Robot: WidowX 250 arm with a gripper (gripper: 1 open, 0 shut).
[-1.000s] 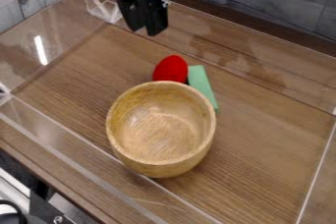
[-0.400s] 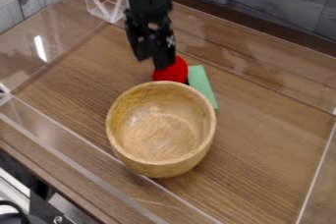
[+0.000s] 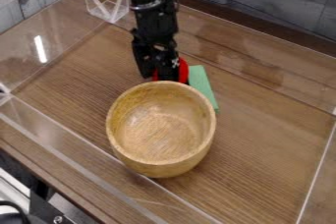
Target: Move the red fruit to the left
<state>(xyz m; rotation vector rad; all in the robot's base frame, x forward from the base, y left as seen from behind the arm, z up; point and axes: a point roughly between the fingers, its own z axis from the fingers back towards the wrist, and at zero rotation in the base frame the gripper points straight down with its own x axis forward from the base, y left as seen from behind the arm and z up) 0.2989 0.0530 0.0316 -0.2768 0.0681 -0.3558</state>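
A wooden tabletop [image 3: 79,90] enclosed by low clear plastic walls, seen from above and slightly to one side. Near the middle sits a round, light wooden bowl [image 3: 160,128], empty. Just behind the bowl's far rim lies a flat green rectangular block [image 3: 203,85], and touching its left edge is the small bright red rounded toy fruit [image 3: 172,69] — only slivers of red show, because the robot's black gripper [image 3: 157,68] stands directly over it.

The gripper hangs from a dark arm that enters from the top of the view and points steeply downward. Its fingers are spread apart, with the red fruit showing between and beside them; nothing is pinched yet. Whether the fingertips touch the fruit or the table cannot be told from this angle.

The step in hand appears to be the reach-and-grasp: the gripper is positioned around the fruit but the grip is not yet made. The next move likely calls for closing the fingers on the fruit without catching the green block, which sits tight against it, then lifting clear of the bowl's rim and carrying the fruit toward the open wood on the left — that stretch looks free of obstacles.
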